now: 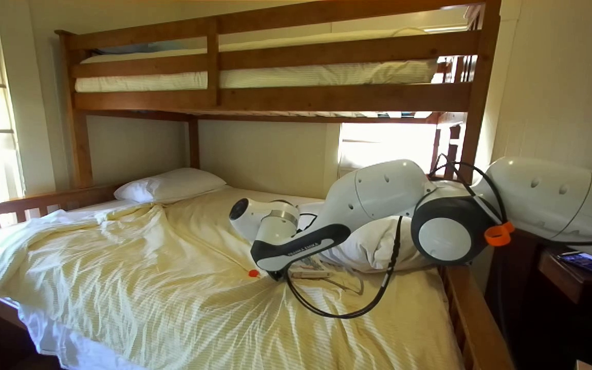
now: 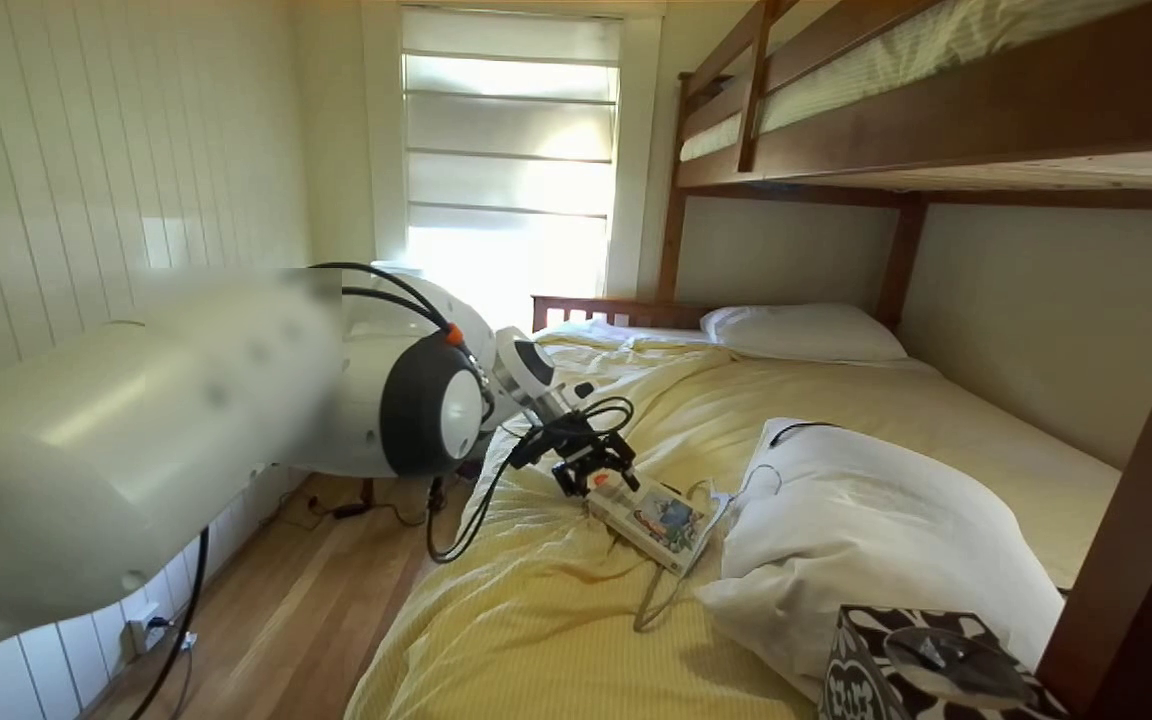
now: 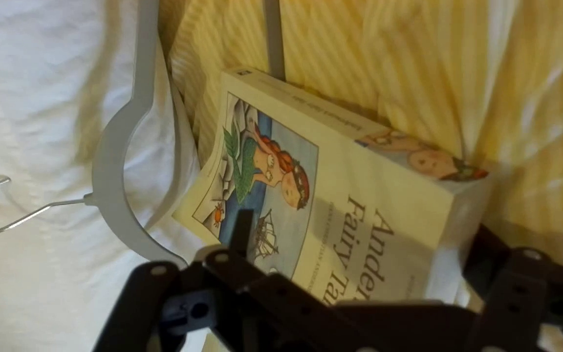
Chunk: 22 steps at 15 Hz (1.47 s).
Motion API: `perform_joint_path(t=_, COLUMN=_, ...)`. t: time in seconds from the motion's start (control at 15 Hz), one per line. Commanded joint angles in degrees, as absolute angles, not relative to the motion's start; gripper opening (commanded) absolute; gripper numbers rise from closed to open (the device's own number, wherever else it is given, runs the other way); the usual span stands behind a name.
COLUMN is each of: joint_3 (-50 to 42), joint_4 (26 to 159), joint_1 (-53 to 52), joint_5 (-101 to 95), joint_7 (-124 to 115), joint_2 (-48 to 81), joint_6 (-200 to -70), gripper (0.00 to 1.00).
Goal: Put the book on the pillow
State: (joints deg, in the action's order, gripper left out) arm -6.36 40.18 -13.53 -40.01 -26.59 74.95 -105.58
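Note:
The book point(image 3: 340, 161) is a thick paperback with a cream cover and a mermaid picture. It lies flat on the yellow bedspread beside the puffy white pillow point(image 2: 876, 530); the book also shows in both exterior views point(image 2: 661, 520) point(image 1: 310, 274). The pillow's rumpled cover fills the left of the wrist view point(image 3: 42, 122) and is partly behind the arm in an exterior view point(image 1: 378, 245). My gripper point(image 2: 598, 480) is open over the book's near end. In the wrist view the gripper point(image 3: 364, 234) has one finger above the cover and the other beside the book's short edge.
A grey hanger point(image 3: 110, 166) with a metal hook lies against the pillow and runs under or beside the book. A patterned tissue box point(image 2: 851, 660) stands by the pillow. A flatter white pillow point(image 2: 801, 332) lies at the far end. A small orange speck point(image 1: 253, 273) shows near the gripper.

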Motion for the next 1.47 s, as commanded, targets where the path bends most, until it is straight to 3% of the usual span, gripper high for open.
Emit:
perform_joint_path(t=0.0, joint_3=-6.2, joint_4=38.0, joint_1=-12.4, joint_5=-39.8, joint_7=-24.4, joint_2=75.5, joint_6=-106.3, gripper=1.0)
perform_joint_path(t=1.4, joint_3=-4.7, joint_4=39.3, joint_1=-15.4, joint_5=-40.0, joint_7=-17.6, joint_2=73.2, joint_6=-99.4, gripper=1.0)
